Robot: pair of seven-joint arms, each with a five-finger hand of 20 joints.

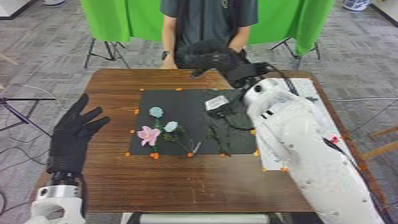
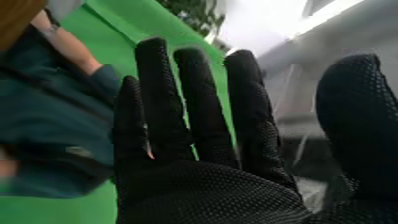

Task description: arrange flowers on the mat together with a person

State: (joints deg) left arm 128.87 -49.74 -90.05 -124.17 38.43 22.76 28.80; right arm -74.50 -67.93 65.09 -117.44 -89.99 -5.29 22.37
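- Clock face is centred on the mat (image 1: 197, 95), 12 at the table's (image 1: 187, 192) far edge.
- Pink flower (image 1: 148, 135): on the mat, at 8 o'clock.
- Blue flowers: one (image 1: 156, 112) at 10, the other (image 1: 171, 126) near 9, just beside the pink one.
- Dark stems (image 1: 213, 135): on the mat, about 5 o'clock. Small white strips (image 1: 196, 147) at 6.
- Left hand (image 1: 73, 135): above the table at 9 o'clock, well apart from the flowers; fingers open, roughly straight, holding nothing.
- Right hand (image 1: 211, 54): at 12, past the mat's far edge; its arm comes in from 5. In the wrist view the right hand (image 2: 204, 192) is open, fingers straight and apart, thumb spread, nothing gripped.
- White sheet (image 1: 306, 92): at 3, beside the mat.
- Green cloth (image 1: 124, 25): beyond the table, 12 o'clock.
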